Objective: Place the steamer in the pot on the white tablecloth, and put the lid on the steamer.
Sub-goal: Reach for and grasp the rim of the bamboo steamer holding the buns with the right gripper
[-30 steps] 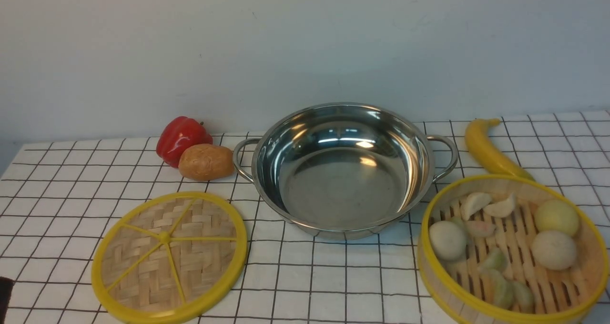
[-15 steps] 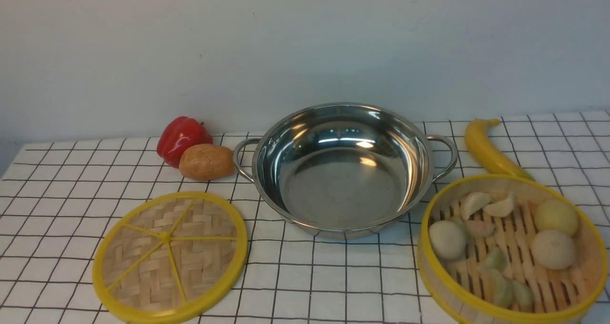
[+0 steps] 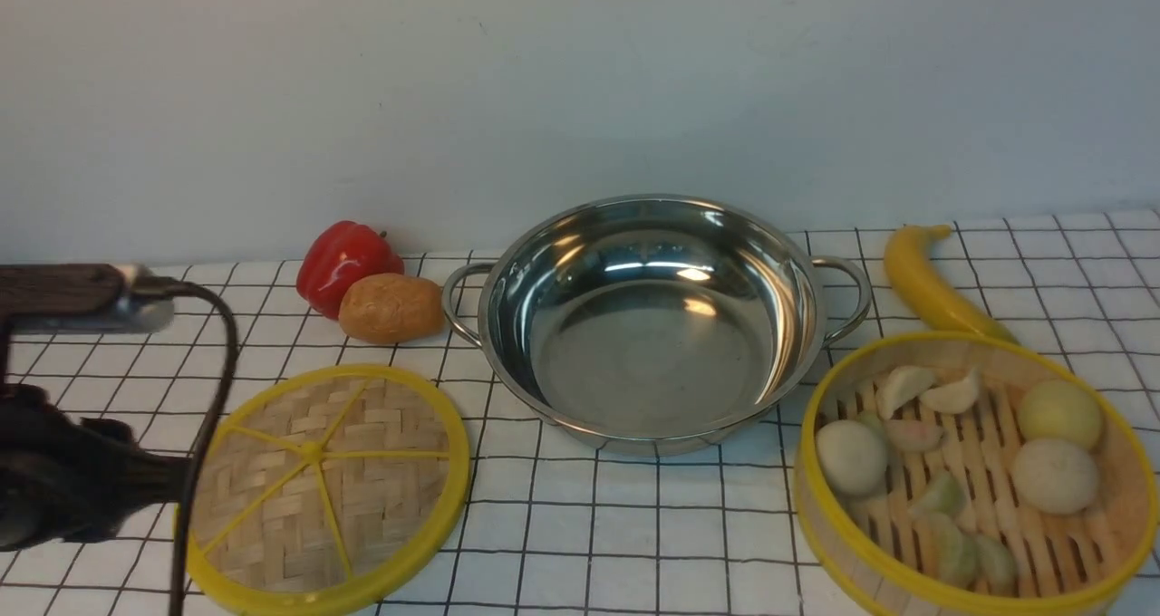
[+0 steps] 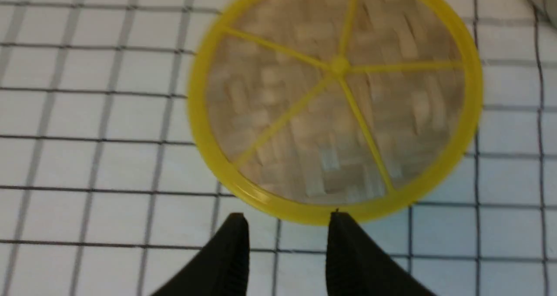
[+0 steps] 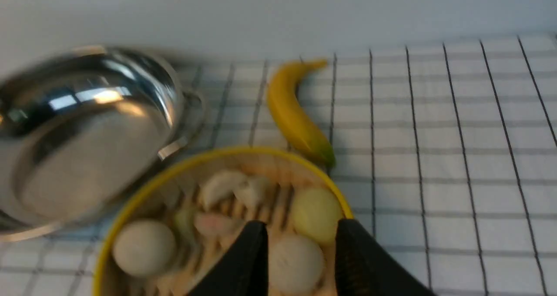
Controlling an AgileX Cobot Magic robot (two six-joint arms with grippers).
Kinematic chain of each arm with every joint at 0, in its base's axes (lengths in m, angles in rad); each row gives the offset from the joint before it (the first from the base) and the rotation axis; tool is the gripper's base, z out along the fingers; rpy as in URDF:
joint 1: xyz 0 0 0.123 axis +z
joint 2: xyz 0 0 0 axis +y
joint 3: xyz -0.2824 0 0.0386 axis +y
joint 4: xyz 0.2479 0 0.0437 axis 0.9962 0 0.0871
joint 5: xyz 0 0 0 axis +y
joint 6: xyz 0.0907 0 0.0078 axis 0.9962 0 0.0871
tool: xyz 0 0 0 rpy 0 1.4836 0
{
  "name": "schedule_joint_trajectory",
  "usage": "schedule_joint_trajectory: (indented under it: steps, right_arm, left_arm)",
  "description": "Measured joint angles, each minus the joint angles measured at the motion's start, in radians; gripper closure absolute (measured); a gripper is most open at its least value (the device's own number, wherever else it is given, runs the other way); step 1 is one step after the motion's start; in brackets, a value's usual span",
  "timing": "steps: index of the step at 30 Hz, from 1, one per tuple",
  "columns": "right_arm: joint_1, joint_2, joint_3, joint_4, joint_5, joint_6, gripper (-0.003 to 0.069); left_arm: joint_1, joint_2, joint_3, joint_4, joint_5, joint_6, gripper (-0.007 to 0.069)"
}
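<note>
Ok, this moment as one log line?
pot: empty | steamer: on tablecloth, not in pot | lid: on tablecloth | left jaws: apart, by lid | right jaws: apart, short of steamer

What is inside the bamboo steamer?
The steamer holds round buns and dumplings on its slatted floor. Its near wall hides the floor's front edge; the tablecloth beneath is covered.

We take this for a robot lab's mock kitchen table. A white tablecloth (image 3: 634, 543) with black grid lines meets a bare pale wall (image 3: 580, 81). On it sit 1 steel pot (image 3: 652, 353), 1 bamboo steamer (image 3: 983, 439) of dumplings, its lid (image 3: 317, 489), 1 red pepper (image 3: 344, 258), 1 potato (image 3: 391, 308) and 1 banana (image 3: 924, 281). A black robot arm (image 3: 63, 480) with a cable (image 3: 213, 389) shows at the left edge.
</note>
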Motion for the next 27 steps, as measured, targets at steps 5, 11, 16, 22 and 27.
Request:
schedule_joint_trajectory:
  steps: [5,11,16,22,27]
  right_arm:
    - [-0.001,0.189,-0.006,-0.159,0.116,0.101,0.0419]
    - [-0.001,0.349,-0.006,-0.150,0.083,0.112,0.0419]
    - [-0.001,0.484,-0.006,-0.132,0.031,0.114,0.0419]
    - [-0.001,0.554,-0.006,-0.091,-0.043,0.106,0.0419]
    - [-0.001,0.588,-0.007,-0.071,-0.076,0.103,0.0419]
  left_arm:
    - [0.000,0.147,-0.060,-0.124,0.038,0.122,0.0382]
    - [0.000,0.190,-0.065,-0.139,0.018,0.154,0.0382]
    - [0.000,0.193,-0.068,-0.142,-0.014,0.155,0.0382]
    - [0.000,0.193,-0.068,-0.143,-0.014,0.155,0.0382]
    - [0.000,0.193,-0.068,-0.143,-0.014,0.155,0.0382]
